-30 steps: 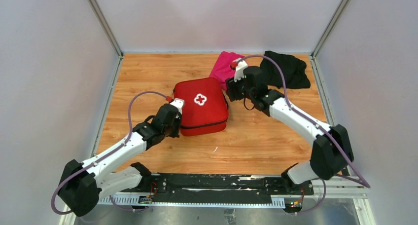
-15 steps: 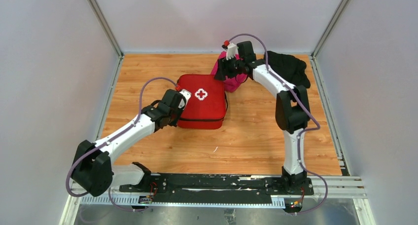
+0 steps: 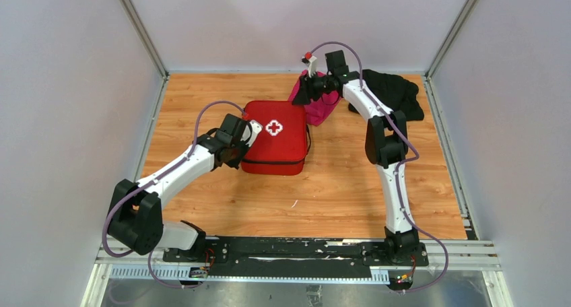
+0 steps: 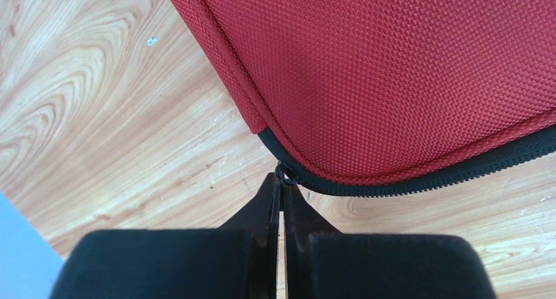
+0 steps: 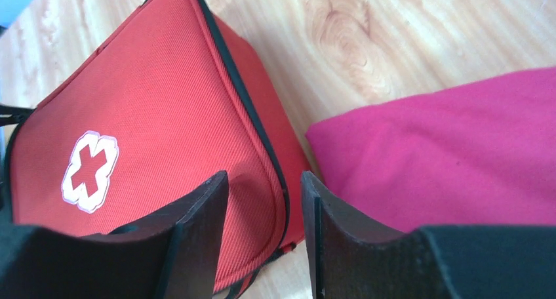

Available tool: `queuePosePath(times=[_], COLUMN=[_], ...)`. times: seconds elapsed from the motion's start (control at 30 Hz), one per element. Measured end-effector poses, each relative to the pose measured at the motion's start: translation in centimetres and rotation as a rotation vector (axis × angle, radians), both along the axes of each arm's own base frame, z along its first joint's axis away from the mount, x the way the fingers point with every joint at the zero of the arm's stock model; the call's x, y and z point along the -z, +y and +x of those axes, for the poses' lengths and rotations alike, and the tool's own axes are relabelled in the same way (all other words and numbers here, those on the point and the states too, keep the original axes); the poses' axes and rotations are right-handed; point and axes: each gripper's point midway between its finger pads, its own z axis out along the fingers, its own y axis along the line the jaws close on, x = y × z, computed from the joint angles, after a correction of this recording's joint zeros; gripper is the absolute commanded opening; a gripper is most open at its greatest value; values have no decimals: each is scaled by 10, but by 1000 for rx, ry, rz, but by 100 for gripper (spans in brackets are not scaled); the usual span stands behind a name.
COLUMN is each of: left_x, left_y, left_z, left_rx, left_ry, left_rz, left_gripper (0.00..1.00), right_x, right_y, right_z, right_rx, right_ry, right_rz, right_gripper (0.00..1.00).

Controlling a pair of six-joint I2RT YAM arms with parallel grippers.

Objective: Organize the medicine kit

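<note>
Pinching the zip pull (image 4: 286, 177) at the 8 o'clock corner of the mid-table medicine kit (image 3: 281, 144), our left gripper (image 4: 282, 184) is clamped, presumably to unzip; our right gripper (image 5: 263, 187) hovers, jaws apart, at 1 o'clock near the pink cloth (image 5: 446, 155).

Setting: robotics lab test cell. Evidence: wood-grain counter (image 3: 337, 186) enclosed by plain pale wall panels (image 3: 289, 24) in aluminium corner posts (image 3: 141, 31); black mounting rail (image 3: 296, 252) at the near edge carrying two cabled robot arms (image 3: 178, 176).
</note>
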Motion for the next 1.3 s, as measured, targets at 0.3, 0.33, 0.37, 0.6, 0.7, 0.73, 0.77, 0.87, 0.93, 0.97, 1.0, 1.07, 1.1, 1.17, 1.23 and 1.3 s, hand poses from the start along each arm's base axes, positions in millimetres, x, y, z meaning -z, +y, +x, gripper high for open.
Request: queuePosePath(times=[0.3,0.33,0.37,0.6,0.7,0.73,0.77,0.87,0.93,0.97,1.0,1.07,1.1,1.17,1.23,1.3], left_x=[-1,0,0,0,-2,-4,-6,-10,-11,-11,-11,-11,-11,-11,-11,-12], left_y=[-1,-1,-1,1,0,-1,-2,-5,-6,-7,-8,-11,-13,-17,-20,-22], left_z=[0,0,-1,-2,-2,-2,-3,-3,-4,-5,-6,-8,-8,-9,-11,-11], left_rx=[21,21,22,32,52,61,73,113,145,161,180,215,235,264,294,310], left_ry=[16,17,19,27,21,18,13,2,1,4,7,13,16,19,20,18], left_rz=[-22,-23,-22,-16,-18,-21,-27,-31,-34,-33,-34,-41,-46,-57,-69,-75], left_gripper=[0,0,0,0,0,0,0,0,0,0,0,0,0,0,0,0], right_x=[11,14,17,19,20,21,22,24,26,26,26,26,26,24,16,2], right_y=[-20,-21,-24,-46,-62,-69,-77,-95,-102,-105,-108,-110,-111,-116,-121,-122], right_z=[-21,-22,-25,-51,-71,-80,-92,-128,-151,-163,-178,-205,-215,-224,-226,-223], right_rx=[-50,-49,-45,26,98,131,167,258,301,316,330,345,350,366,389,402], right_ry=[135,144,153,187,220,237,260,319,345,350,356,357,354,336,295,244], right_rz=[37,33,29,-53,-118,-142,-167,-213,-229,-236,-246,-272,-285,-311,-330,-321], right_gripper=[31,28,26,18,18,19,19,22,31,38,43,49,50,52,52,53])
